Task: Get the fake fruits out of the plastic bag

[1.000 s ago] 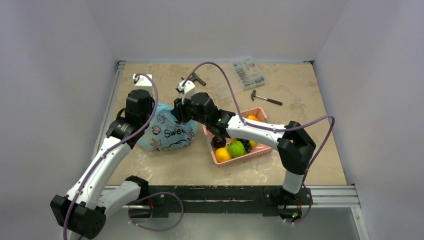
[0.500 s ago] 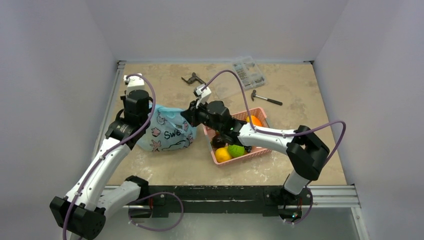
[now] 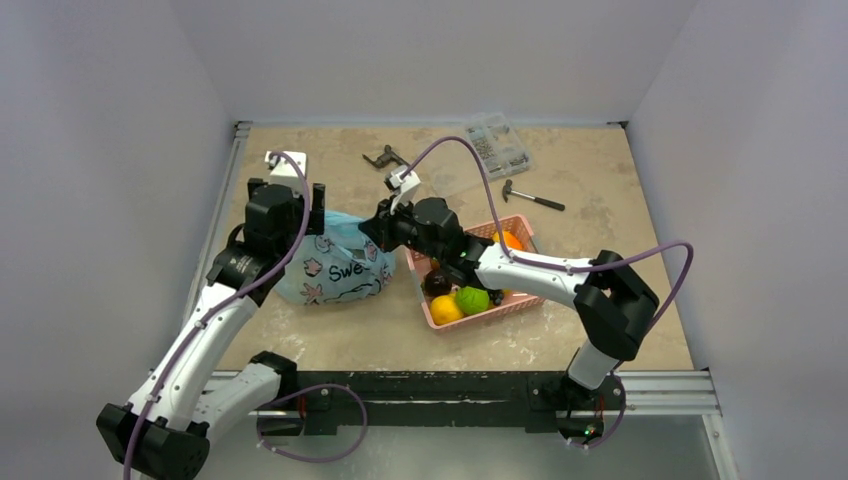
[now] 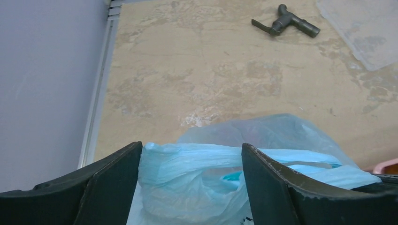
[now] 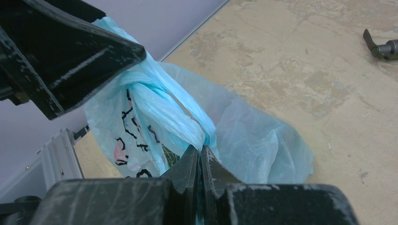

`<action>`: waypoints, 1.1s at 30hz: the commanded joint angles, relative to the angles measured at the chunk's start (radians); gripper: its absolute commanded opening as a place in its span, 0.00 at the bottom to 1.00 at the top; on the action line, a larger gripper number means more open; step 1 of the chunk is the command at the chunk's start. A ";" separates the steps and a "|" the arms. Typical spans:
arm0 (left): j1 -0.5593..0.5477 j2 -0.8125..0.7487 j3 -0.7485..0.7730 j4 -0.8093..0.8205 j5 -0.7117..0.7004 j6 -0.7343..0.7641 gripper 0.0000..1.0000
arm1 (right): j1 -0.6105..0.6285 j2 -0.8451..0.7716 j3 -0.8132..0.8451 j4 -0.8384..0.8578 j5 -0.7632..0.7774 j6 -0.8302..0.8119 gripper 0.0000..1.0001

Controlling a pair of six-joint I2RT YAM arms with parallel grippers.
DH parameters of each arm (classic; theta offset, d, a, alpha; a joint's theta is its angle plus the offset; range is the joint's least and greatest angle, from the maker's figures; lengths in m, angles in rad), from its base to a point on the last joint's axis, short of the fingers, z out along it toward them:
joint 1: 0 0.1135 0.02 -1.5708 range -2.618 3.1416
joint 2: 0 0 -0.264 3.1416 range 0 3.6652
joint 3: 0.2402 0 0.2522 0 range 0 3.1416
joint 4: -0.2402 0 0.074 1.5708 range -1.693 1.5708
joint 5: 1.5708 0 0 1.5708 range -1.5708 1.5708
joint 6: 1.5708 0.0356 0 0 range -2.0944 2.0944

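With the right gripper (image 5: pixel 201 161) clamped on the plastic bag (image 5: pixel 263 136) and the left gripper (image 4: pixel 191 146) gaping around its handle, the fake fruits sat in the pink basket

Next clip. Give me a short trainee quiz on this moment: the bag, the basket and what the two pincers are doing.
1. Fill in: in the top view, the pink basket lies to the ____ of the bag.
2. True or false: the left pincer is shut on the bag.
3. Pick one: the right pincer grips A) the bag's twisted handle, B) the basket's rim, C) nothing.

Key
1. right
2. False: it stands open, astride the bag's bunched top.
3. A
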 commanded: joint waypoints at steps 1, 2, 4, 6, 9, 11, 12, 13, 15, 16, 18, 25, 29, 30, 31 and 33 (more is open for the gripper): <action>-0.002 0.013 0.014 0.035 0.133 0.022 0.80 | -0.002 0.008 0.046 0.020 -0.020 0.004 0.00; -0.002 0.017 0.011 0.037 0.148 0.027 0.82 | -0.002 0.007 0.038 0.025 -0.020 0.006 0.00; -0.003 0.034 0.017 0.026 0.167 0.031 0.83 | -0.002 0.005 0.025 0.039 -0.020 0.012 0.00; -0.005 0.062 0.032 0.006 0.183 0.039 0.84 | -0.002 0.005 0.022 0.043 -0.020 0.013 0.00; -0.008 0.101 0.061 -0.030 0.186 0.040 0.84 | -0.002 0.002 0.025 0.037 -0.021 0.014 0.00; -0.008 0.110 0.068 -0.035 0.171 0.042 0.75 | -0.002 -0.004 0.025 0.036 -0.041 0.014 0.00; -0.008 0.111 0.070 -0.040 0.158 0.041 0.69 | -0.002 -0.006 0.024 0.037 -0.040 0.011 0.00; -0.008 0.110 0.072 -0.044 0.133 0.040 0.64 | -0.002 -0.008 0.022 0.037 -0.034 0.009 0.00; -0.008 0.105 0.072 -0.048 0.048 0.034 0.53 | -0.001 -0.021 0.007 0.050 -0.026 0.016 0.00; -0.008 0.100 0.072 -0.050 -0.007 0.028 0.46 | -0.002 -0.035 -0.019 0.076 -0.025 0.044 0.00; -0.008 0.086 0.067 -0.046 -0.130 0.014 0.27 | -0.004 -0.086 -0.156 0.204 0.027 0.135 0.00; -0.008 -0.057 -0.015 0.046 -0.240 0.005 0.08 | -0.020 -0.057 -0.245 0.420 -0.071 0.290 0.00; -0.007 -0.141 -0.063 0.120 -0.144 0.026 0.00 | -0.016 -0.031 -0.209 0.370 -0.087 0.234 0.03; -0.007 -0.151 -0.070 0.132 -0.118 0.030 0.00 | -0.015 -0.030 -0.198 0.335 -0.087 0.216 0.06; -0.008 -0.154 -0.073 0.137 -0.099 0.034 0.00 | -0.015 -0.034 -0.184 0.310 -0.080 0.189 0.11; -0.007 -0.152 -0.069 0.133 -0.080 0.034 0.00 | -0.013 -0.050 -0.160 0.228 -0.049 0.122 0.19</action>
